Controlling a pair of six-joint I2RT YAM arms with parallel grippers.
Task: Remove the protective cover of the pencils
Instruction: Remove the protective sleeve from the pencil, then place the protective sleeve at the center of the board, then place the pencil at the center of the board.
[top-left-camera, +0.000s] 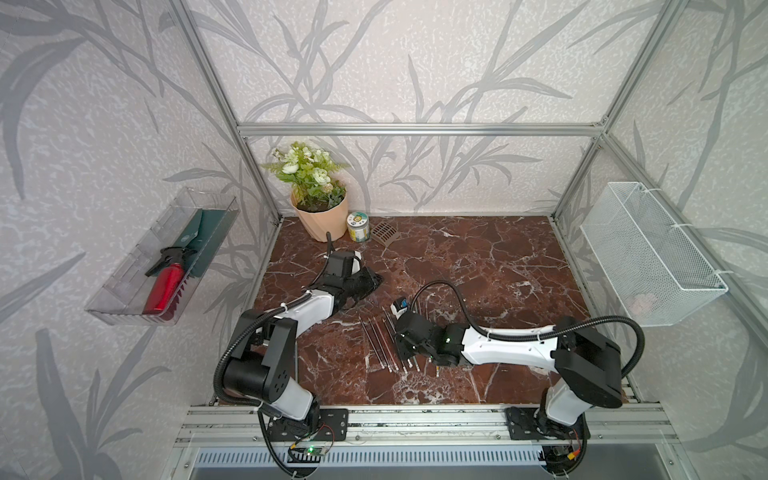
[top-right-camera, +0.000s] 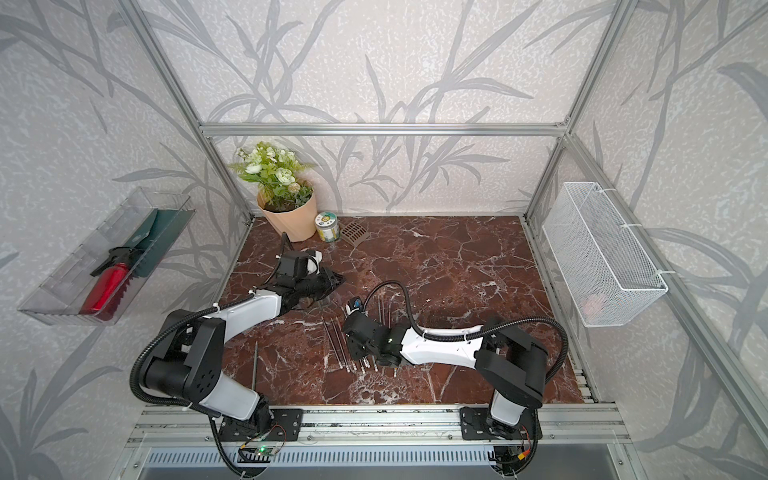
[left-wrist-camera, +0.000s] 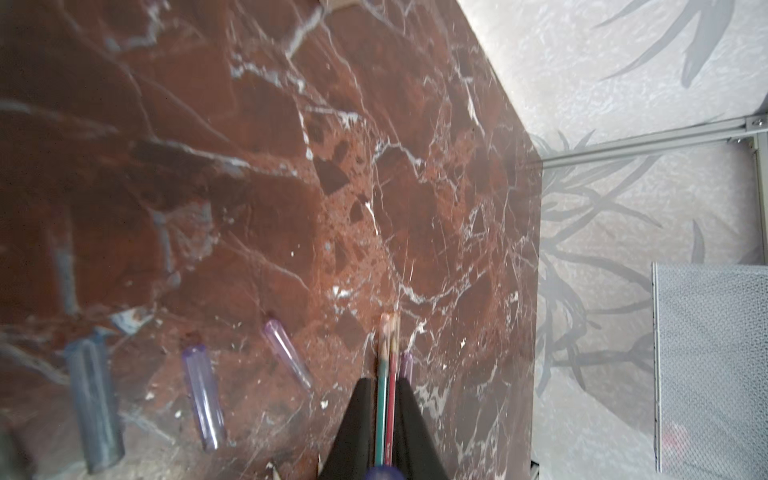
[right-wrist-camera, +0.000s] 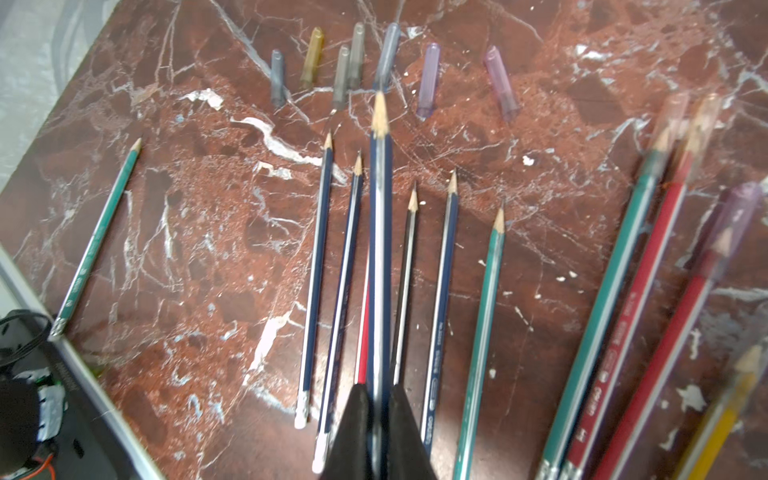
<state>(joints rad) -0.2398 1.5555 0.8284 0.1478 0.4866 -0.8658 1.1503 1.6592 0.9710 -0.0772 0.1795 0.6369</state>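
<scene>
Most pencils (right-wrist-camera: 440, 291) lie bare on surface (right-wrist-camera: 187, 232), caps (right-wrist-camera: 430, 79) beyond tips; capped pencils (right-wrist-camera: 609, 299) at right | right end effector (right-wrist-camera: 380, 388) pinches bare-tipped blue pencil (right-wrist-camera: 380, 208) | left end effector (left-wrist-camera: 384, 382) closed, hold unclear | risk: thin shaft may pivot in pinch; setting it down could scatter caps, roll neighbours

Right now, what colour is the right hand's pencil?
Dark blue pencil, pale stripe; clearest in the right wrist view.

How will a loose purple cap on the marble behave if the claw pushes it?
The purple cap is a small thin clear tube, so probably very light and quick to skid on the glossy marble. Its tube shape suggests it may roll sideways.
</scene>
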